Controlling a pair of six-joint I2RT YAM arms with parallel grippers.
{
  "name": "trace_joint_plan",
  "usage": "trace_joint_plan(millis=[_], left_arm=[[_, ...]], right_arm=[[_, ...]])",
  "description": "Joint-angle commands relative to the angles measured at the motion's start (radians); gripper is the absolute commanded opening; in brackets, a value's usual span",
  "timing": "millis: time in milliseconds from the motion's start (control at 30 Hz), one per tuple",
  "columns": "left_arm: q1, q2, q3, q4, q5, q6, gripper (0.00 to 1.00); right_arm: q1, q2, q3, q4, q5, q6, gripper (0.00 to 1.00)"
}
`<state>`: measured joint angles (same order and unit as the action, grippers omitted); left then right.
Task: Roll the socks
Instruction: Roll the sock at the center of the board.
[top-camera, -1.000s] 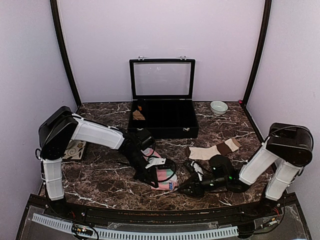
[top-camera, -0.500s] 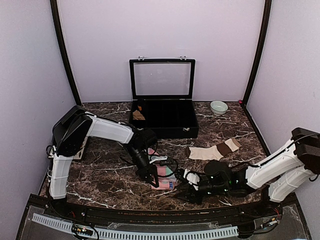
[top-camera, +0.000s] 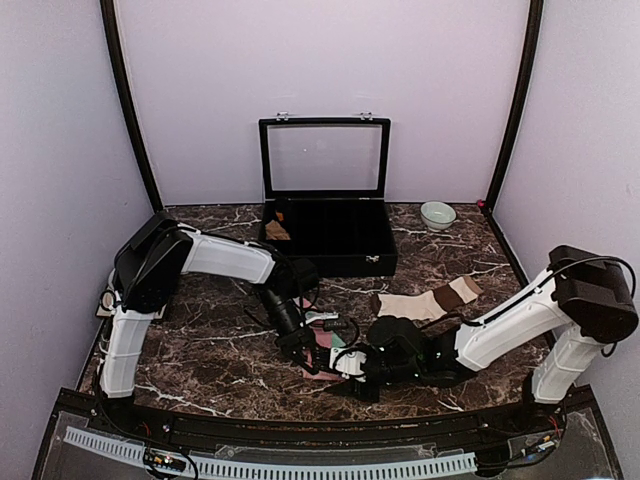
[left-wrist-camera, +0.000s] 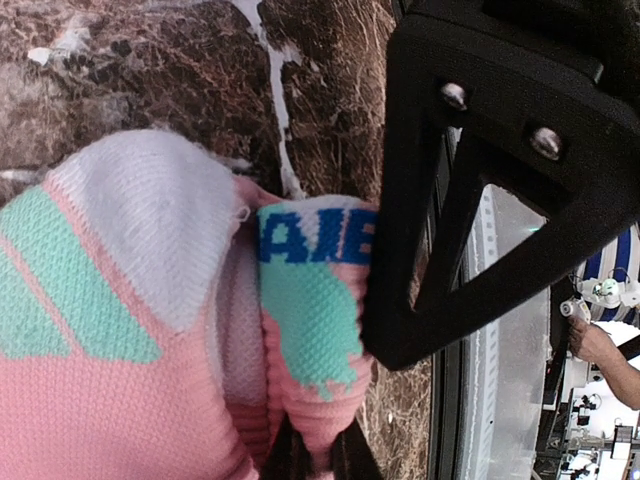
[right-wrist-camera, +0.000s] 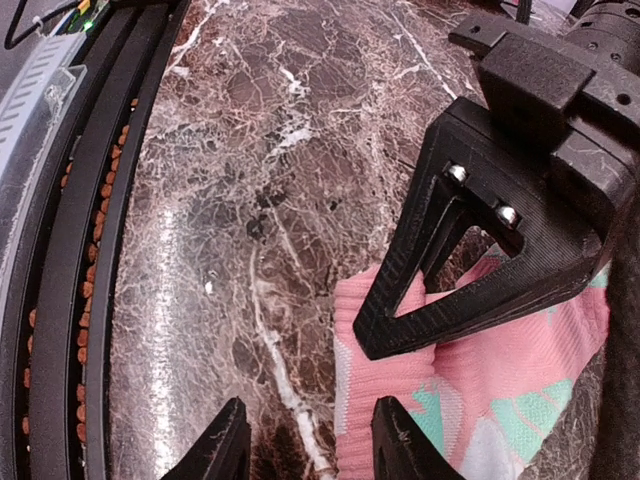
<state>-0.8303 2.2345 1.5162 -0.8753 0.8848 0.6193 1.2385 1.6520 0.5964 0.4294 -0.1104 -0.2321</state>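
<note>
The pink sock (top-camera: 322, 358) with mint and white patches lies bunched on the marble near the front edge. My left gripper (left-wrist-camera: 312, 458) is shut on a fold of the pink sock (left-wrist-camera: 130, 330). My right gripper (right-wrist-camera: 315, 445) is open low over the table, right beside it. Between its fingertips lie bare marble and the edge of the pink sock (right-wrist-camera: 390, 400). The left gripper's black finger (right-wrist-camera: 470, 250) presses on the fabric just ahead. The cream-beige sock (top-camera: 425, 300) with brown bands lies flat further right, untouched.
An open black case (top-camera: 325, 250) with a raised lid stands at the back centre, a small tan bundle (top-camera: 277, 230) in its left end. A pale bowl (top-camera: 437, 215) sits at the back right. The black front rail (right-wrist-camera: 60, 260) runs close beside the right gripper.
My right arm has swung left along the front edge up to the pink sock, its jaws a little wider. The left gripper keeps its hold, and the sock is bunched tighter.
</note>
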Motion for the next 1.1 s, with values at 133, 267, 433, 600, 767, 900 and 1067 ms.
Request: trace_joint_plan(millis=[133, 267, 433, 600, 767, 900, 1067], left_arm=[[-0.004, 0.094, -0.031, -0.044, -0.241, 0.01, 0.0], [-0.004, 0.101, -0.021, -0.056, -0.241, 0.016, 0.0], [-0.004, 0.101, -0.021, -0.07, -0.239, 0.032, 0.0], [-0.004, 0.126, 0.011, -0.113, -0.232, 0.054, 0.0], [-0.004, 0.145, 0.037, -0.141, -0.232, 0.063, 0.0], [-0.004, 0.148, 0.042, -0.146, -0.233, 0.062, 0.0], [-0.004, 0.147, 0.041, -0.145, -0.232, 0.059, 0.0]], right_arm=[[-0.041, 0.087, 0.038, 0.033, -0.023, -0.075, 0.41], [-0.05, 0.106, 0.037, 0.028, -0.023, -0.079, 0.4], [-0.059, 0.131, 0.002, 0.041, -0.01, -0.072, 0.39], [-0.068, 0.136, 0.007, 0.004, 0.038, -0.125, 0.38], [-0.075, 0.077, 0.008, -0.036, 0.067, -0.168, 0.38], [-0.076, 0.062, 0.01, -0.063, 0.064, -0.179, 0.38], [-0.077, 0.086, 0.007, -0.06, 0.05, -0.17, 0.38]])
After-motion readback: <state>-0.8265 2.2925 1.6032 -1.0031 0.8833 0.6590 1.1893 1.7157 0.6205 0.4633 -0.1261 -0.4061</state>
